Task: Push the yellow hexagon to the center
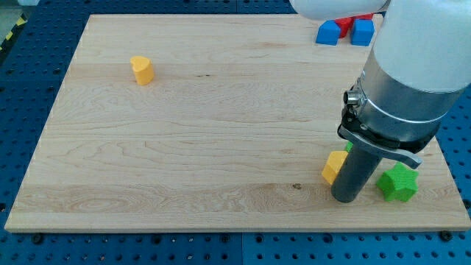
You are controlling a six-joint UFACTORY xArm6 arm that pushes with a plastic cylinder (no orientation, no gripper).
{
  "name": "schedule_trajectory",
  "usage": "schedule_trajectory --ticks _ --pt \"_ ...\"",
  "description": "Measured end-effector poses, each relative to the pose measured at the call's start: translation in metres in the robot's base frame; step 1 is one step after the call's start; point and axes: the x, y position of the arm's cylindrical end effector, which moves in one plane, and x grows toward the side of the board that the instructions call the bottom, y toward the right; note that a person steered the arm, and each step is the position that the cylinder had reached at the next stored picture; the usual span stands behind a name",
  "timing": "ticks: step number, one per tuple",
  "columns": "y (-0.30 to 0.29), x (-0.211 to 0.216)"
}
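Note:
The yellow hexagon (333,166) lies near the board's lower right, partly hidden behind my rod. My tip (345,197) rests on the board right against the hexagon's right and lower side. A green star (398,183) sits just to the right of the rod. The green cylinder seen earlier is hidden behind the rod and arm.
A small yellow block (142,70) stands at the upper left. Two blue blocks (329,32) (361,32) and a red block (358,18) are clustered at the top right corner, partly covered by the arm. The wooden board's (221,125) bottom edge is close below my tip.

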Motion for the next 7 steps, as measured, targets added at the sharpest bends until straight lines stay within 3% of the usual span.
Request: schedule_trajectory --ticks 3,7 --pt "0.024 0.000" --pt "0.004 -0.023"
